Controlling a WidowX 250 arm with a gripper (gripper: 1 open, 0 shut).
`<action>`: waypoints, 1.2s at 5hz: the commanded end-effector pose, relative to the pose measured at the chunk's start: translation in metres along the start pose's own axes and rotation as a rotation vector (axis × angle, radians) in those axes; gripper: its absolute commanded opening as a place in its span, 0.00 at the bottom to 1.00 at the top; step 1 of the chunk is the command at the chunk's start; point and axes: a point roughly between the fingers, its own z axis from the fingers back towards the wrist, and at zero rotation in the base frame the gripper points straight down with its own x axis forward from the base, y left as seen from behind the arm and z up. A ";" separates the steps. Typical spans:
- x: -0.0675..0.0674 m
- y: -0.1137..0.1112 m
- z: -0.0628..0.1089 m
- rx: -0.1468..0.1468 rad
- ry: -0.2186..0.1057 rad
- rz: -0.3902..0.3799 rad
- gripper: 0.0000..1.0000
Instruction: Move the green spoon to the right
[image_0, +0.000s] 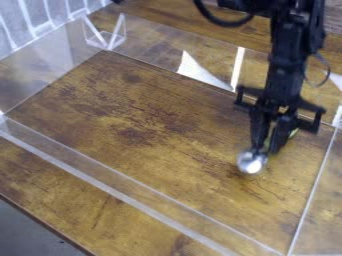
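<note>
Gripper (269, 143): pointing down over the wooden table, fingertips drawn in close together, shut on the spoon (251, 162) rather than spread wide.
Grip: the fingertips meet around the spoon just above its bowl; the exact contact is dark and blurred.
Spoon: in the gripper, toward the right side of the view, with its shiny silver bowl below the fingertips, facing the near side of the table.
Handle (293, 133): mostly hidden behind the dark fingers, with a small yellow-green patch showing beside them.
Bowl height: close over the wood or touching it; which of the two cannot be told.
Arm (291, 45): black, coming in from the top of the view, with a dark cable (221, 19) looping beside it.
Table (147, 130): brown wood with darker streaks, bare across the middle and left of the view.
Clear panels (147, 196): around the work area, with the spoon inside them, near the right-hand one.
White triangle (201, 71): at the far edge of the work area, well apart from the spoon.
Railing (38, 18): pale bars in the upper left corner.
</note>
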 end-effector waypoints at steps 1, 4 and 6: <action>0.003 0.011 0.018 -0.006 -0.027 -0.032 0.00; -0.004 0.021 0.026 0.016 0.027 -0.100 0.00; -0.008 -0.006 0.036 -0.009 0.039 -0.076 0.00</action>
